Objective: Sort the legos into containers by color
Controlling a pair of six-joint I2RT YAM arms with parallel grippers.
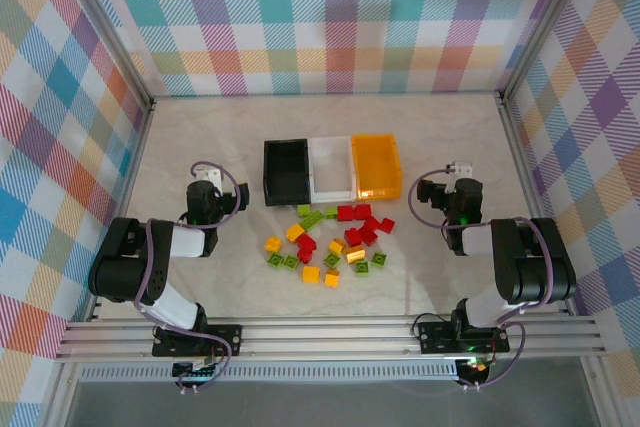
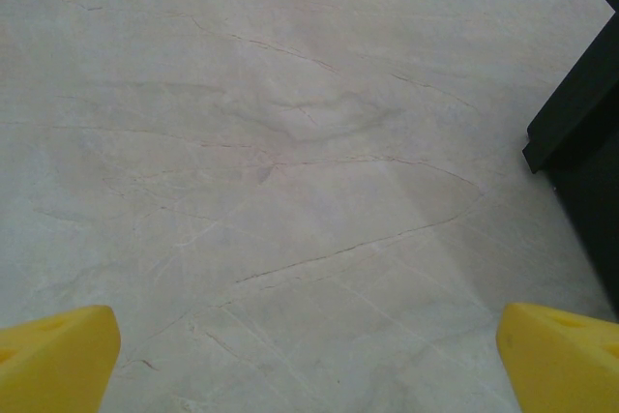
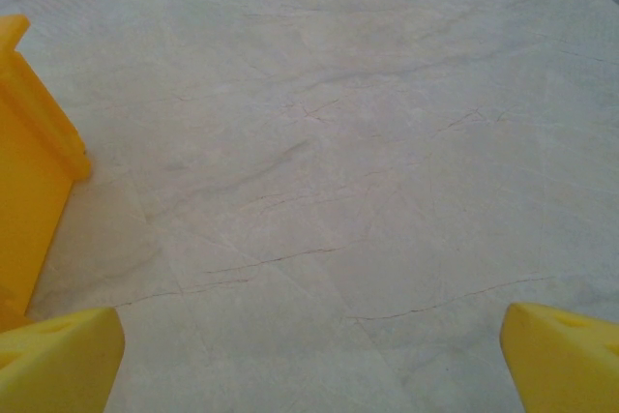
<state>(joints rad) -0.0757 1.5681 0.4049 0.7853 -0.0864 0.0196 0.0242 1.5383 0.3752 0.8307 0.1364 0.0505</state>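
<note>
Three containers touching in a row on the pale marbled worktop (image 1: 200, 127): black bin (image 1: 270, 175) leftmost, white bin (image 1: 314, 169) in the middle, orange bin (image 1: 392, 169) rightmost.

Just in front of them, on the side toward the arms, a loose scatter of legos (image 1: 330, 242), all lying on the worktop outside the bins. Red pieces (image 1: 355, 213) bunched mostly in front of the white and orange bins. Yellow-orange pieces (image 1: 271, 244) and lime green ones (image 1: 303, 210) mixed through the left and near parts of the scatter, some touching, some apart.

Left claw (image 1: 207, 177) low over the worktop to the left of the black bin, well apart from the legos. Released — yellow fingertips (image 2: 58, 355) spread wide in the left wrist view, bare worktop between them, a corner of the black bin at the right edge.

Right claw (image 1: 462, 172) to the right of the orange bin, likewise well apart from the scatter. Also released — yellow pads (image 3: 561, 355) far apart in the right wrist view, bare worktop between, the orange bin's wall at the left edge.
</note>
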